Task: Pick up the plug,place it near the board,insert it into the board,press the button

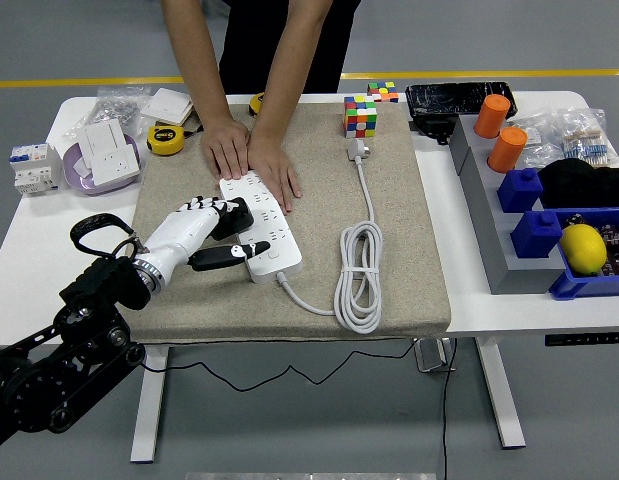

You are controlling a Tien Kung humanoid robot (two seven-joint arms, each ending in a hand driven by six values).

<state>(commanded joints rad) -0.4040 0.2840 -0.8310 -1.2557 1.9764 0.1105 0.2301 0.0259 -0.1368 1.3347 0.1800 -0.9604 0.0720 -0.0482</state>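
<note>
My left hand (pixel 211 232) was over the mat's (pixel 409 250) left side, about midway between its front and back edges. My fingers (pixel 201 205) were curled around a black plug (pixel 232 217), and I held it tight. The plug was over the left edge of the white board (pixel 261 222). I could not tell if it touched the board. My thumb (pixel 229 254) stuck out flat toward the near end of the board, right by its edge. My black arm (pixel 64 335) came in from the front left corner of the table (pixel 24 250).

The board lay on the mat at a slant, with its far end nearer the back edge. A person stood at the back edge of the table. Both of the person's hands (pixel 251 155) pressed flat on the far end of the board.

A white cord (pixel 357 275) ran from the near end of the board and lay in loops near the middle of the mat. Its white plug (pixel 356 150) lay near the mat's back edge, just in front of a colourful cube (pixel 360 115).

A yellow tape measure (pixel 165 139) sat by the mat's back left corner. A yellow lemon (pixel 583 247) sat in a blue bin (pixel 569 285) by the table's right edge
</note>
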